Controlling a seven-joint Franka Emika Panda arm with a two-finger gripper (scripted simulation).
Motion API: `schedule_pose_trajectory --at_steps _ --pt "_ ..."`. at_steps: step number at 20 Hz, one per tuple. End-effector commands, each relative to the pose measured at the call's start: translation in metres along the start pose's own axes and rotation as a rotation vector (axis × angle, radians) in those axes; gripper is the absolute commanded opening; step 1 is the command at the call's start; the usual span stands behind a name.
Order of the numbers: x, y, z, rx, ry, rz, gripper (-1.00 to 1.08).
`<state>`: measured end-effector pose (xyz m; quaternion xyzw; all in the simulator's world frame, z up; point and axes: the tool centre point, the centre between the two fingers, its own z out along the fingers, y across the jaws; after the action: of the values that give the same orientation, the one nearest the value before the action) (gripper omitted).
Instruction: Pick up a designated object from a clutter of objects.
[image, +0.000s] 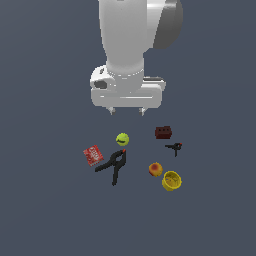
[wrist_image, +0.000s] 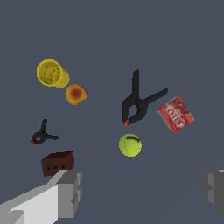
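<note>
The yellow cup (image: 171, 181) (wrist_image: 51, 73) stands upright at the near right of the exterior view, hollow mouth showing. Touching or almost touching it is the orange-red fruit (image: 155, 169) (wrist_image: 76, 94). The rest of the clutter lies around: a yellow-green ball (image: 122, 139) (wrist_image: 130, 145), a large black clamp (image: 114, 165) (wrist_image: 138, 100), a small black clamp (image: 174, 147) (wrist_image: 41, 135), a red flat box (image: 93, 155) (wrist_image: 176, 113) and a dark red-brown block (image: 163, 132) (wrist_image: 57, 162). My gripper (image: 127, 111) (wrist_image: 142, 192) hangs open high above the ball, well away from the cup, holding nothing.
All items rest on a plain dark grey floor (image: 50, 210). The white arm body (image: 130, 45) rises above the gripper at the back of the exterior view.
</note>
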<state>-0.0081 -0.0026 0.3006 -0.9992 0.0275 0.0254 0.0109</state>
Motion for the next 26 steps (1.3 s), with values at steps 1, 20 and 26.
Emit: schedule_pose_trajectory --at_steps 1,20,26 --pt "0.000 0.000 0.000 0.000 0.000 0.000 1.00" --pt "0.010 -0.004 -0.006 -0.019 0.012 -0.024 1.00" --pt "0.030 -0.018 0.007 -0.015 0.016 0.007 1.00"
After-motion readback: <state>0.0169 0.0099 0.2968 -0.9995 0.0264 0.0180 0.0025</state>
